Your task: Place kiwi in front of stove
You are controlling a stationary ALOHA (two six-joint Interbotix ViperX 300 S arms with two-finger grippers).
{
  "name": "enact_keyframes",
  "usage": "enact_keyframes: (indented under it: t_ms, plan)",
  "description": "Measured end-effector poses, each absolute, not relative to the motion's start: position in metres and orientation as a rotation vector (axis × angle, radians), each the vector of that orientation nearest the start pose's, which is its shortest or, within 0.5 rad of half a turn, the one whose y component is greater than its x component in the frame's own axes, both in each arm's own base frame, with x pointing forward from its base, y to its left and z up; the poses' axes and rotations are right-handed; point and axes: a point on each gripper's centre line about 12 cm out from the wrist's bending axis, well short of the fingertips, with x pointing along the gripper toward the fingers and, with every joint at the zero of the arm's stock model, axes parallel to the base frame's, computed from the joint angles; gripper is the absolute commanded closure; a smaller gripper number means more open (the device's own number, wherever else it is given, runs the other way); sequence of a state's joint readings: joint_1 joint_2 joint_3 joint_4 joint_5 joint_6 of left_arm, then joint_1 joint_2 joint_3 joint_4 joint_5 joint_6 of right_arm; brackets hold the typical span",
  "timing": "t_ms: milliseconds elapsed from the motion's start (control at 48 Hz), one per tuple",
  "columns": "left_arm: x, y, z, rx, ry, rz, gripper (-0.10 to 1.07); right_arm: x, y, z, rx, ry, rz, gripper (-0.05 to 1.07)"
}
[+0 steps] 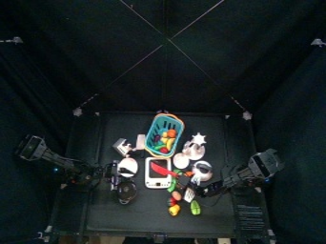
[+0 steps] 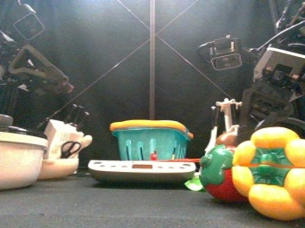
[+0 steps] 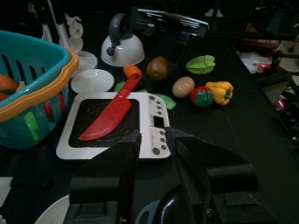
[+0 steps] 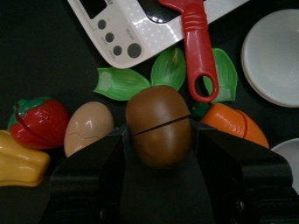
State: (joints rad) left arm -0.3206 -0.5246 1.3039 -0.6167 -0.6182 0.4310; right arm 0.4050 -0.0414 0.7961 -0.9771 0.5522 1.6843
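One teal basket (image 3: pixel 30 87) with an orange rim sits on the counter (image 3: pixel 251 131) just beside the stove (image 3: pixel 111 131), on its far side as the front view shows; it holds toy food, with orange, red and green pieces showing. A white bowl (image 3: pixel 91 81) stands near the stove's corner, and a white kettle (image 3: pixel 122 45) with a black handle stands beyond that bowl.

Right hand (image 4: pixel 158 144): jaws wide apart, one on each side of the kiwi (image 4: pixel 159 124). The right wrist view does not settle whether the pads touch it. Left hand (image 3: pixel 158 162): jaws apart, holding nothing, poised beside the stove.

Kiwi: a brown, egg-shaped toy with a seam across its middle, lying on the counter off one long side of the stove, near its corner. A pale brown egg-shaped piece (image 4: pixel 90 127) lies against the kiwi, a red strawberry (image 4: pixel 38 121) further out, and a yellow pepper (image 4: pixel 17 162) beyond. Green leaf pieces (image 4: pixel 122 80) lie between kiwi and stove, and an orange carrot (image 4: pixel 233 122) lies at the kiwi's other side.

Stove: flat, white, with dark spots; a red toy knife (image 3: pixel 114 109) lies across it, its handle overhanging towards the kiwi.
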Motion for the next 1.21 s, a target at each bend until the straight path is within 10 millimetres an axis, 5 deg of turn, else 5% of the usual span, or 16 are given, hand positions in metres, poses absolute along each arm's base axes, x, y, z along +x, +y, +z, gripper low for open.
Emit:
enact_keyframes:
  t_ms: [146,438,792,1208]
  plan:
    - [0.224,-0.032,0.178,-0.01,0.236,0.033,0.26,0.32,0.082,0.143,0.296,0.855,-0.392,0.26]
    - [0.224,-0.032,0.178,-0.013,0.239,0.033,0.26,0.37,0.1,0.186,0.481,0.755,-0.391,0.26]
    - [0.226,-0.033,0.181,-0.014,0.227,0.033,0.26,0.395,0.106,0.169,0.606,0.875,-0.723,0.26]
    - [0.226,-0.033,0.181,-0.187,0.244,0.092,0.26,0.443,0.151,0.162,0.785,0.708,-1.01,0.26]
